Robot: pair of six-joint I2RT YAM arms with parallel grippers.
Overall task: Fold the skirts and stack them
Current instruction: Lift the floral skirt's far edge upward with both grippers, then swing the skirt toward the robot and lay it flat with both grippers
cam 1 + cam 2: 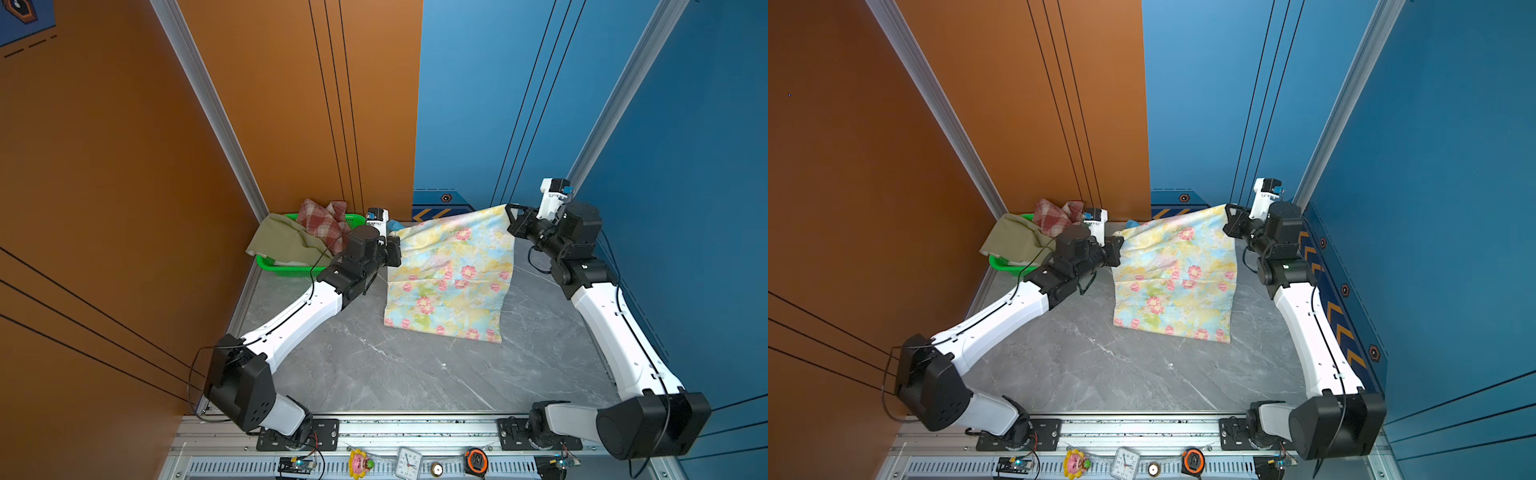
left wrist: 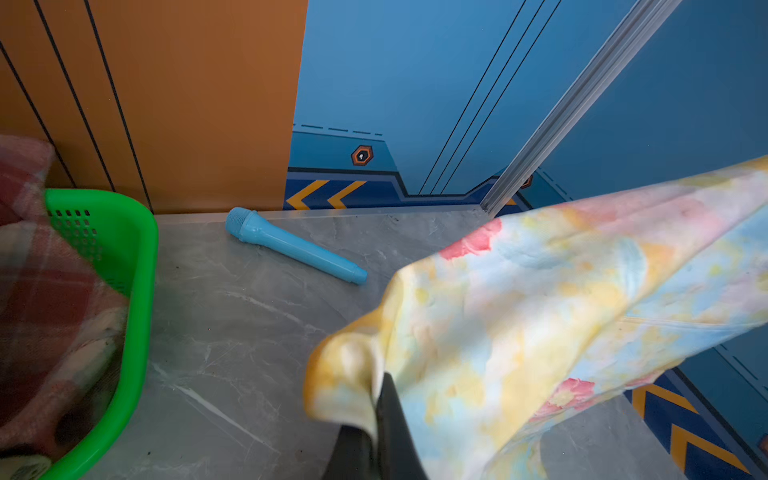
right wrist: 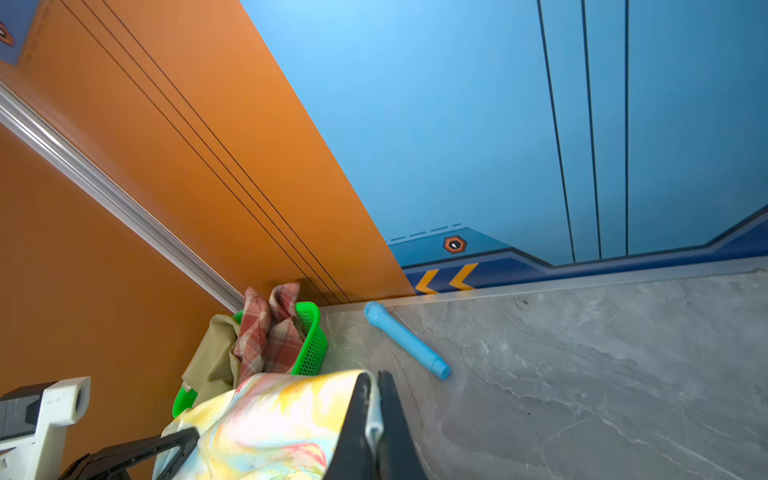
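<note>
The pastel floral skirt (image 1: 451, 274) (image 1: 1177, 272) hangs spread between both arms above the grey table, its lower hem touching the tabletop. My left gripper (image 1: 395, 245) (image 2: 380, 399) is shut on its upper left corner. My right gripper (image 1: 510, 214) (image 3: 374, 395) is shut on the upper right corner, held higher. The plaid skirt (image 1: 324, 222) (image 3: 270, 332) and the olive-green skirt (image 1: 282, 243) (image 3: 212, 357) lie bunched in the green basket (image 1: 286, 268) (image 2: 124, 249) at the back left.
A light-blue plastic tube (image 2: 295, 245) (image 3: 405, 338) lies on the table near the back wall, behind the hanging skirt. Orange and blue walls close in the back and sides. Small items, a clock (image 1: 409, 461) among them, sit on the front rail.
</note>
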